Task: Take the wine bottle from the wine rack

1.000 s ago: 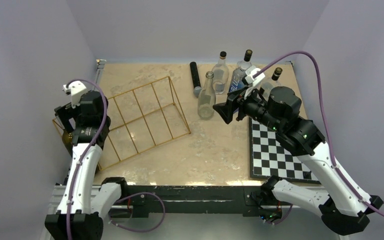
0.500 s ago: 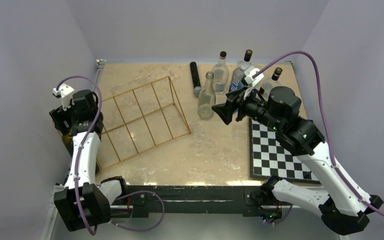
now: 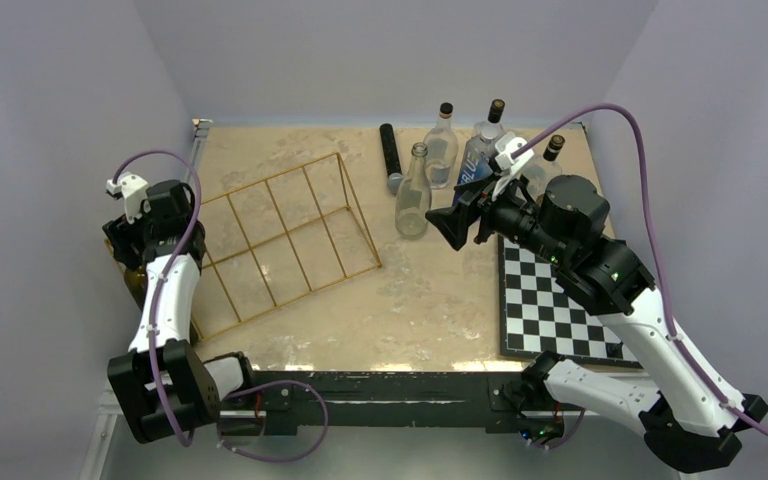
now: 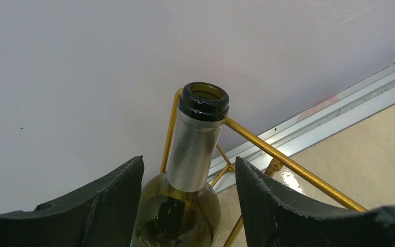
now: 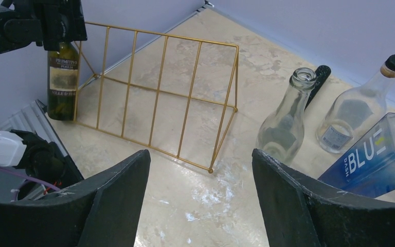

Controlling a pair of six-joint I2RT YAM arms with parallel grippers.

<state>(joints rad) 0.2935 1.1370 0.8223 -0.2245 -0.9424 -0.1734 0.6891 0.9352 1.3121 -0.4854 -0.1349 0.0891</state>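
Beige tabletop (image 3: 430,300): upright green wine bottle (image 5: 62,85), silver-foiled neck.

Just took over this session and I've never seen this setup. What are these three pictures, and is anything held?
Two robot arms are bolted at the table's near edge. The wide picture looks down from above and behind them; the other two come from a camera on each wrist, showing its black two-pronged tool. The left tool is open, prongs either side of the green wine bottle's neck, at the gold wire rack's left end. The right tool is open and empty. Nothing is gripped yet. Other bottles and a chessboard sit on the right.
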